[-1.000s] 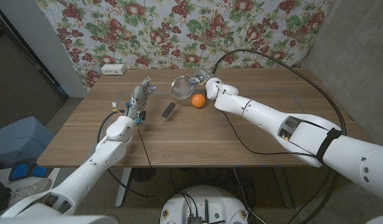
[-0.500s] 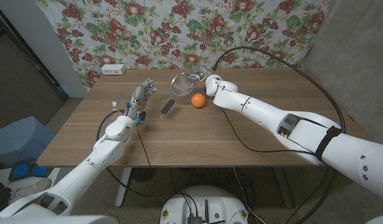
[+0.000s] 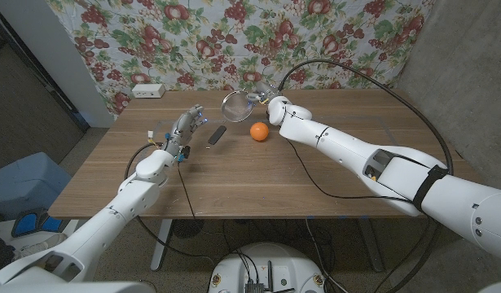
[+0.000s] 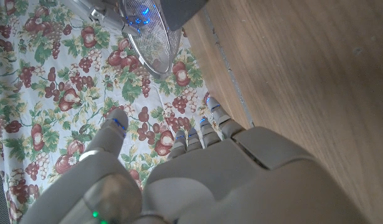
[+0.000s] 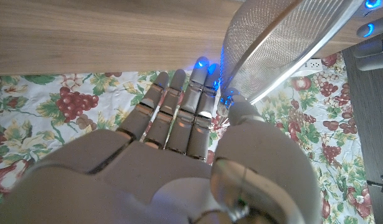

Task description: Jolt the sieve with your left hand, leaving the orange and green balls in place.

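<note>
The metal mesh sieve (image 3: 234, 104) is tipped up at the table's back middle, its black handle (image 3: 218, 135) pointing toward me. My right hand (image 3: 264, 100) is at the sieve's rim. In the right wrist view the rim of the sieve (image 5: 284, 43) runs between that hand's thumb and its straight fingers (image 5: 179, 99), so it looks pinched. The orange ball (image 3: 259, 130) lies on the wood just in front of that hand. My left hand (image 3: 187, 124) stands left of the handle, fingers apart and holding nothing. The left wrist view shows the sieve (image 4: 149, 34) beyond the left hand's fingertips (image 4: 203, 127).
A white power strip (image 3: 147, 90) lies at the back left corner. A black cable (image 3: 356, 77) arcs over the table's right side, and thin wires (image 3: 156, 138) trail near my left wrist. A floral cloth (image 3: 193, 32) hangs behind the table.
The sieve and my right hand have risen a little, and the handle has followed. My left hand has edged slightly toward the sieve. The orange ball has stayed put.
</note>
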